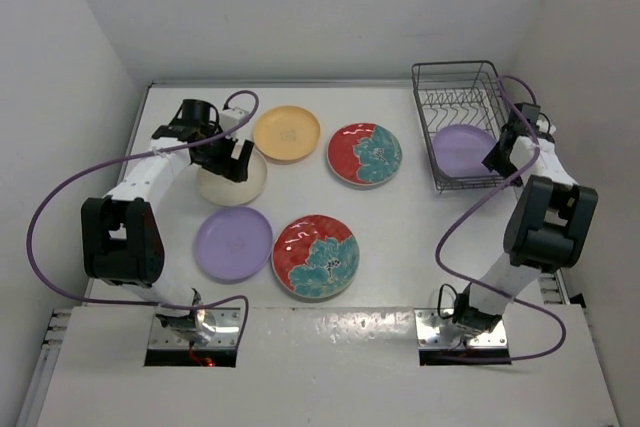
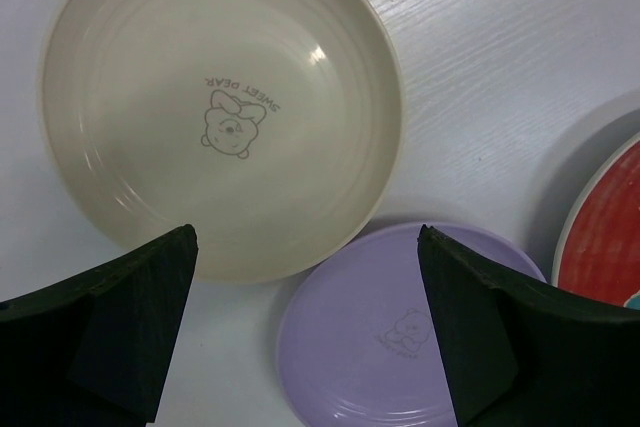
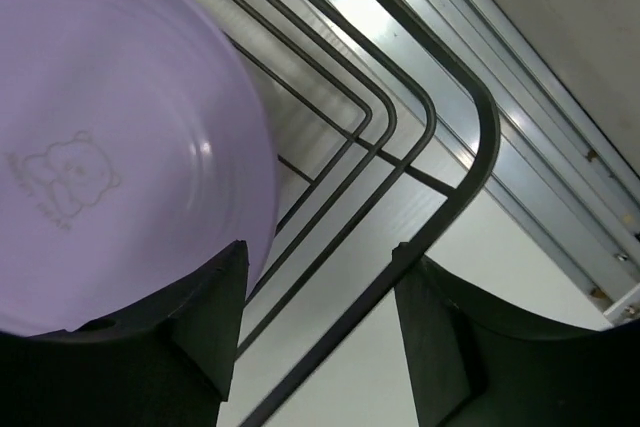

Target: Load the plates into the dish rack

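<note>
The dark wire dish rack [image 1: 452,65] stands at the back right with one lilac plate [image 1: 462,150] leaning in its near end. My right gripper [image 1: 503,162] is open at the rack's near right corner. In the right wrist view it [image 3: 318,252] straddles the rack's rim wire [image 3: 480,137], with the lilac plate [image 3: 110,127] beside the left finger. My left gripper [image 1: 232,160] is open and empty just above the cream plate [image 1: 232,185]. In the left wrist view it [image 2: 307,237] hovers over the near rim of the cream plate [image 2: 220,97].
On the table lie an orange-yellow plate [image 1: 287,133], two red floral plates [image 1: 364,154] [image 1: 316,256] and a second lilac plate [image 1: 233,243], which also shows in the left wrist view [image 2: 380,337]. Purple cables loop round both arms. Walls close in on three sides.
</note>
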Action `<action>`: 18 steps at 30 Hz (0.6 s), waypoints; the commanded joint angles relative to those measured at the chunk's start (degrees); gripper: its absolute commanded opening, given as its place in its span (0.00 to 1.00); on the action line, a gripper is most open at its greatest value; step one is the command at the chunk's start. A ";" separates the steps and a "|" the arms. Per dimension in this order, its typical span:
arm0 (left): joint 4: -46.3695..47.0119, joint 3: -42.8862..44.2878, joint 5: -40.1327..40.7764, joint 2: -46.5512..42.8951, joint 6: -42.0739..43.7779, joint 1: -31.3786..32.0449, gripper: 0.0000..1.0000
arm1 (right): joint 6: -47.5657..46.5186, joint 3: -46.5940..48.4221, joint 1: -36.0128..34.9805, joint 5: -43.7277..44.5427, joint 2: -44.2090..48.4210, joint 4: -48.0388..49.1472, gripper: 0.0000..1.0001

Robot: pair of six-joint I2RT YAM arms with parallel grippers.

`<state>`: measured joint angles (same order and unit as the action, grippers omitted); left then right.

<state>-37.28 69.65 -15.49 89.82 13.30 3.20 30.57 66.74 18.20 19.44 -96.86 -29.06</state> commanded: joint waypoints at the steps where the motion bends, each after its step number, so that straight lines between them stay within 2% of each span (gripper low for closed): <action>1: 0.01 1.98 -1.48 -0.17 0.50 -0.04 0.96 | 4.85 4.36 0.00 -0.99 -4.29 2.16 0.58; 4: -0.51 1.98 -1.48 -0.17 0.50 -0.56 0.96 | 4.50 9.18 0.00 1.12 -8.78 0.32 0.57; 6: -0.52 2.60 -1.48 -0.17 -0.03 -0.57 0.96 | 4.07 11.73 -0.09 -0.53 -11.59 -0.65 0.56; 10: -1.04 3.74 -1.48 0.96 -0.03 -0.57 0.96 | 4.94 11.66 -0.44 -1.25 -12.22 0.49 0.51; 14: -1.04 4.26 -1.48 1.59 -0.03 -0.57 0.96 | 5.47 11.13 -0.62 -1.78 -12.21 -0.03 0.30; 15: -1.04 4.27 -1.48 1.59 -0.03 -0.57 0.96 | 4.86 10.78 -0.97 -1.60 -11.87 -1.08 0.18; 18: -1.04 4.80 -1.48 2.11 -0.03 -0.57 0.96 | 5.20 8.15 -1.58 0.86 -9.59 -1.97 0.02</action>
<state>-38.17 71.92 -15.86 91.18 13.28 3.18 45.58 76.86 18.55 21.26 -109.08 -24.21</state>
